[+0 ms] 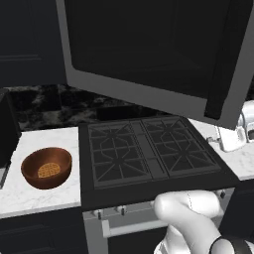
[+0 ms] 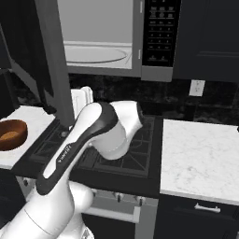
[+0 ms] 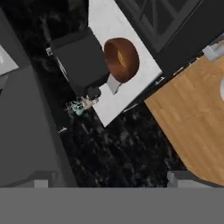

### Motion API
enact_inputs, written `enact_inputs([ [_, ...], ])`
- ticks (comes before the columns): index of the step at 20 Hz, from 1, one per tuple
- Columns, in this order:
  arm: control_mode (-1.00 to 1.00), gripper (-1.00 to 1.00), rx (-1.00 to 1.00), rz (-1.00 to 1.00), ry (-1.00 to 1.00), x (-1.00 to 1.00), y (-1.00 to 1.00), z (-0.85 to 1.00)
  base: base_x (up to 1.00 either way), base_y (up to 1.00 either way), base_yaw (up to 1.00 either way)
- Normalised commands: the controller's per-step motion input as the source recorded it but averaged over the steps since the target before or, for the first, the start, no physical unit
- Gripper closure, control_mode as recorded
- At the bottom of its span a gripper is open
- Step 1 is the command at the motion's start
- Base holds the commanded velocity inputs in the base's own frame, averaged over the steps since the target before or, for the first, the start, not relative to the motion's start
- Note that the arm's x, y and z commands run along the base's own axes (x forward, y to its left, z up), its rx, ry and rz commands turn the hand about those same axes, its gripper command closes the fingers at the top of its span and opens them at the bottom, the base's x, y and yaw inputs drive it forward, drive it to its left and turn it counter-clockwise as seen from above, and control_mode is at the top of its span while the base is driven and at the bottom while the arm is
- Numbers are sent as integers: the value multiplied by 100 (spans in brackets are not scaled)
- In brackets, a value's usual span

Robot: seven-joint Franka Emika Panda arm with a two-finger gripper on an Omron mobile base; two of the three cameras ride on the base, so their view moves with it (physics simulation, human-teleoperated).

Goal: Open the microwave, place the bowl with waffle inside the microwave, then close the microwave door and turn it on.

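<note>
1. The microwave door [image 1: 149, 49] is seen swung wide open over the black stove [image 1: 149, 149], its dark glass panel held in a silver-grey frame.
2. In the right base view the microwave [image 2: 140, 70] is shown with its pale grey interior exposed and its black button panel [image 2: 161, 32] at the right.
3. The bowl [image 1: 47, 167] is found on the white marble surface [image 1: 39, 196] just left of the stove, upright and apart from the stove's edge.
4. The waffle [image 1: 48, 170] is seen lying inside the bowl, on its bottom.
5. In the hand view the bowl [image 3: 121, 60] is seen from afar on the same surface, beside a dark boxy appliance [image 3: 81, 61]; a wooden floor [image 3: 192, 127] is seen lower down.
6. The jaws are not made out in the pictures; they are taken to be spread wide, with nothing grasped, since the bowl rests on the surface well apart from the arm.
7. The arm's white elbow [image 2: 109, 130] is seen raised in front of the stove.
</note>
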Motion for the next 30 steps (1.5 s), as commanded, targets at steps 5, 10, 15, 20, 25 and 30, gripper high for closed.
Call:
enact_inputs([
  [5,-100,-100,-18,20,-37,-100,100,28,0,0,0],
  [10,-100,-100,-19,19,-35,-89,100,24,0,0,0],
  [15,-100,-100,-12,12,-18,-15,100,2,0,0,0],
  [20,-100,-100,-1,0,-5,54,76,0,0,0,0],
  [25,-100,-100,2,0,8,97,-46,-53,0,0,0],
  [30,-100,-100,0,2,22,100,-16,-100,0,0,0],
])
